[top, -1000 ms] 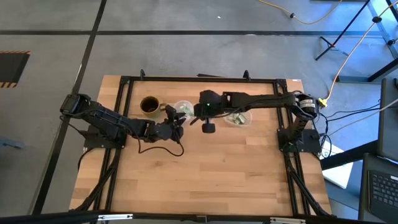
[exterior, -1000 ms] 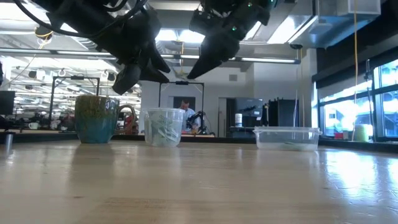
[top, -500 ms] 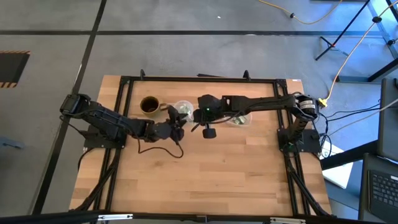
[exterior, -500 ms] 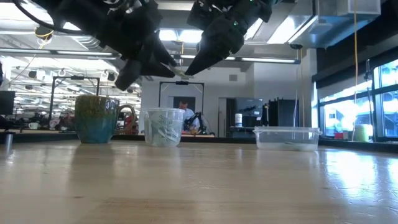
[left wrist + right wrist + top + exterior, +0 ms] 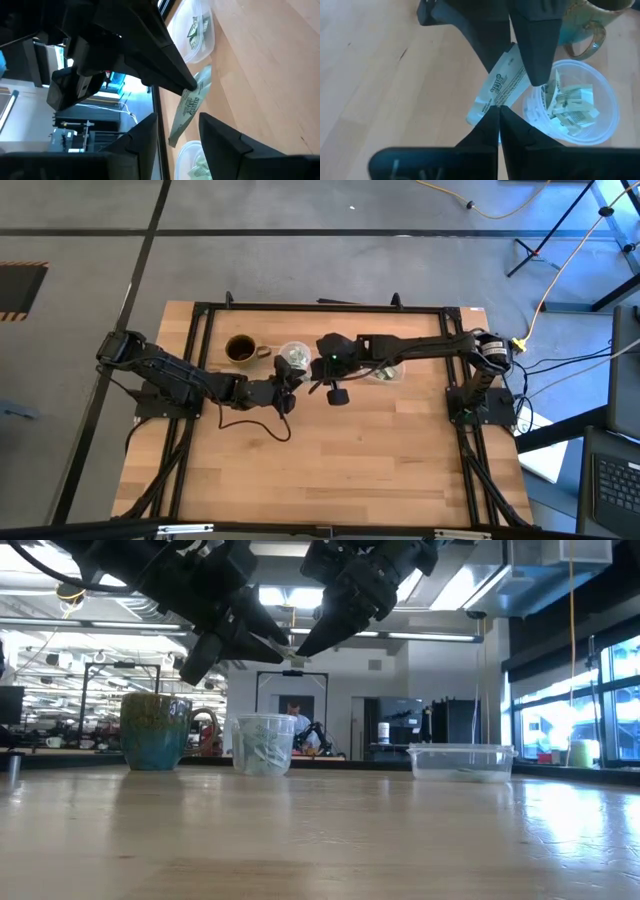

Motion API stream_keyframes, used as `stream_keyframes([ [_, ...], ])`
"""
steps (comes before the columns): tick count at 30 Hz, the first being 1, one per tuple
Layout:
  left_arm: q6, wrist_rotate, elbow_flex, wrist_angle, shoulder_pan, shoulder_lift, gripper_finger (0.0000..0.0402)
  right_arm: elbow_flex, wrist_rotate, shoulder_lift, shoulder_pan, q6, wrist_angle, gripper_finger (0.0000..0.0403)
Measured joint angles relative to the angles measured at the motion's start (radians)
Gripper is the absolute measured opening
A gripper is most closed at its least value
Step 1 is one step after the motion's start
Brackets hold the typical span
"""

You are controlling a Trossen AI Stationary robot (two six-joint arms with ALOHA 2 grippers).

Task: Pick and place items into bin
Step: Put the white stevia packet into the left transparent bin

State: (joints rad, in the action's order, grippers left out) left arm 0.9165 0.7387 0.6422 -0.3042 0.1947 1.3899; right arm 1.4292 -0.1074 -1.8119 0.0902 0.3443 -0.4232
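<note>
Right wrist view shows the right pincer closed on one end of a green-and-white packet, which hangs in the air above the counter just beside the clear cup that holds more packets. The packet's long axis runs away from the right fingertips and into the gap of the left pincer, whose two fingers stand apart on either side of its far end without visibly pressing on it. In the low view the two pincers meet tip to tip above the cup, with the bin well off to the side. By my reading this is a hand-over, and the left fingers straddle the packet across its side edges, not its flat faces.
</note>
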Motion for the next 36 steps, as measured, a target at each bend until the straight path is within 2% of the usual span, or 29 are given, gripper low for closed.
stream_keyframes([
  [5,0.033,0.0,0.0,0.0,0.0,0.0,0.0126,0.0,0.0,0.0,0.0,0.0,0.0,0.0009],
  [17,0.053,0.0,0.0,0.0,0.0,0.0,0.0008,0.0,0.0,0.002,0.0,0.002,-0.001,0.001],
  [22,0.058,0.0,0.0,0.001,0.0,0.0,0.0006,0.0,0.033,0.002,0.0,0.002,-0.005,0.0012],
  [25,0.058,0.004,0.0,0.001,0.0,0.0,0.0004,0.001,0.095,0.003,-0.002,0.001,-0.029,0.0034],
  [31,0.042,0.06,0.0,0.001,-0.003,0.0,0.0005,0.0,0.3,0.003,0.002,-0.044,-0.145,0.0113],
  [36,-0.082,0.103,0.0,0.08,-0.059,-0.001,0.0005,0.0,0.308,0.003,0.0,-0.157,-0.3,0.0151],
])
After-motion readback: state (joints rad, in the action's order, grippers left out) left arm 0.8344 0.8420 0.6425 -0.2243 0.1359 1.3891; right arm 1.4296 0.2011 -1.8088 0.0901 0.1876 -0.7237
